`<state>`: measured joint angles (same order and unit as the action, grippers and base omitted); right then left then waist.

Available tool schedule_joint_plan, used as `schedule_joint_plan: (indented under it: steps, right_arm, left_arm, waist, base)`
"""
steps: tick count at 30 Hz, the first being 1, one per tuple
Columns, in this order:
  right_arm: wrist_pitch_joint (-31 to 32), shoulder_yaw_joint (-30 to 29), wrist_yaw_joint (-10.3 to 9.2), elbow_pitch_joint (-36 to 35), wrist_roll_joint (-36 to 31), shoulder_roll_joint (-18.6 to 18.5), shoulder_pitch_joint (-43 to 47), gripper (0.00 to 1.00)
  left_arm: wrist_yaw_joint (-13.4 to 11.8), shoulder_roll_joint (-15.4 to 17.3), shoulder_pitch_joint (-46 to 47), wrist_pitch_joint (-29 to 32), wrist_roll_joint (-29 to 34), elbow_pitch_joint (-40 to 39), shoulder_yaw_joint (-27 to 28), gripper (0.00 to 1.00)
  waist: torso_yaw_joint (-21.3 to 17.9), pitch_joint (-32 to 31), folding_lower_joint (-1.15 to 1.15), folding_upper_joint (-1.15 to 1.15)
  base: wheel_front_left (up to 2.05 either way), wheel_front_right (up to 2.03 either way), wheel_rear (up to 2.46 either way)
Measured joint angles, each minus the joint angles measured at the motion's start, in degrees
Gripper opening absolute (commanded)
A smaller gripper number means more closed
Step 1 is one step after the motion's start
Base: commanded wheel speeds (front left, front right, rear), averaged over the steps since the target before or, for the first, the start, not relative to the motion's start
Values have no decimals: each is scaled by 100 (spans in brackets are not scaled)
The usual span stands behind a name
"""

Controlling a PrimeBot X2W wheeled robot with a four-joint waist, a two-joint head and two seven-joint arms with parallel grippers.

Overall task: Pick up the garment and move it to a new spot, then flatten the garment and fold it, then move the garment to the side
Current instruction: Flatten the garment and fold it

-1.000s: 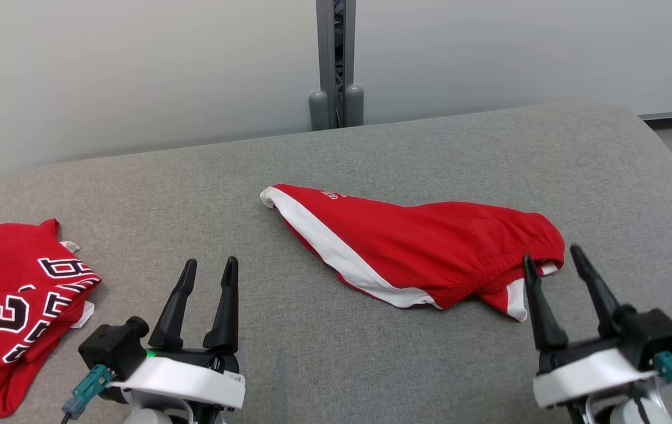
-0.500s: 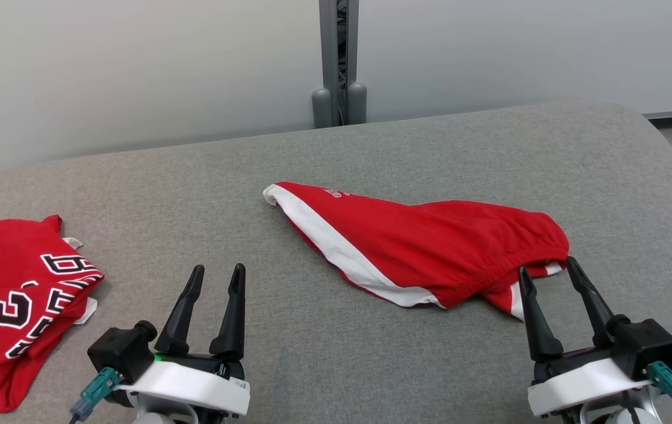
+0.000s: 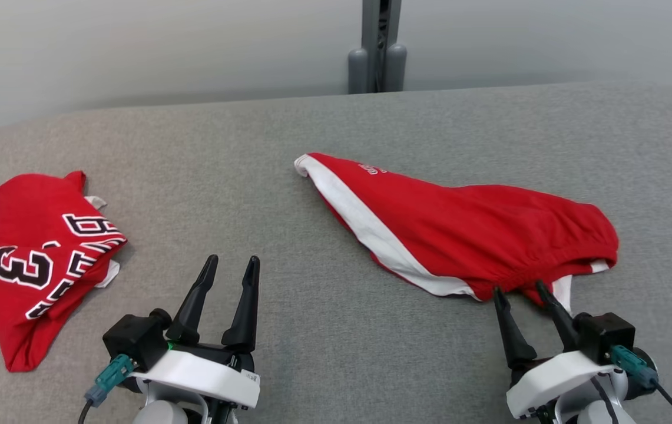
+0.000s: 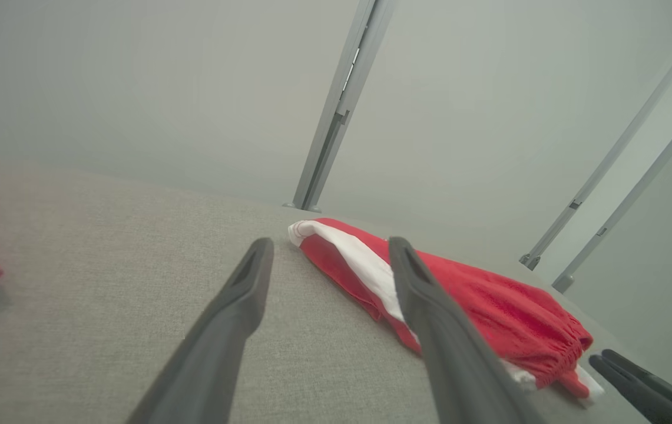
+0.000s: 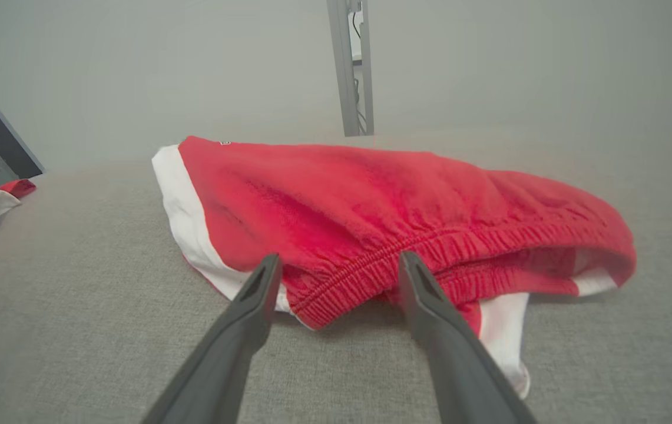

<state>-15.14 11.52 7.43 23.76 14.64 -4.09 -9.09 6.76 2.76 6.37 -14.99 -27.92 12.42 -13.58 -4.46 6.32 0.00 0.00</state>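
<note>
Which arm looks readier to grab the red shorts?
The right. The right gripper has open jaws at the waistband of the red shorts; the left gripper points at bare grey surface.

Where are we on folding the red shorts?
Done: nothing visible; the shorts lie crumpled, unfolded. In hand: open right gripper has its fingers at the elastic waistband, no grip yet; left gripper is open, apart. Left: pick up, move, flatten, fold, set aside.

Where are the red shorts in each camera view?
Head view: red shorts right of centre, waistband at the right gripper.
Left wrist view: red shorts right of centre, partly behind one finger.
Right wrist view: red shorts central, just beyond both fingertips.
Shared landmark: grey post at the back.
</note>
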Motion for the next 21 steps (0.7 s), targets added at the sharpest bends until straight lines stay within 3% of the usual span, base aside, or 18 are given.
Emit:
schedule_joint_plan:
  steps: [9,21]
  right_arm:
    - [0,277,0,1081,614,20,-549,100]
    - [0,436,0,1336,867,3,-665,100]
  left_arm:
    - [30,1,157,0,104,80,-88,100]
    - [49,-1,190,0,126,97,-99,100]
  waist:
    - [371,268,0,0]
    - [491,325,0,0]
  base:
    - [0,0,0]
    - [0,0,0]
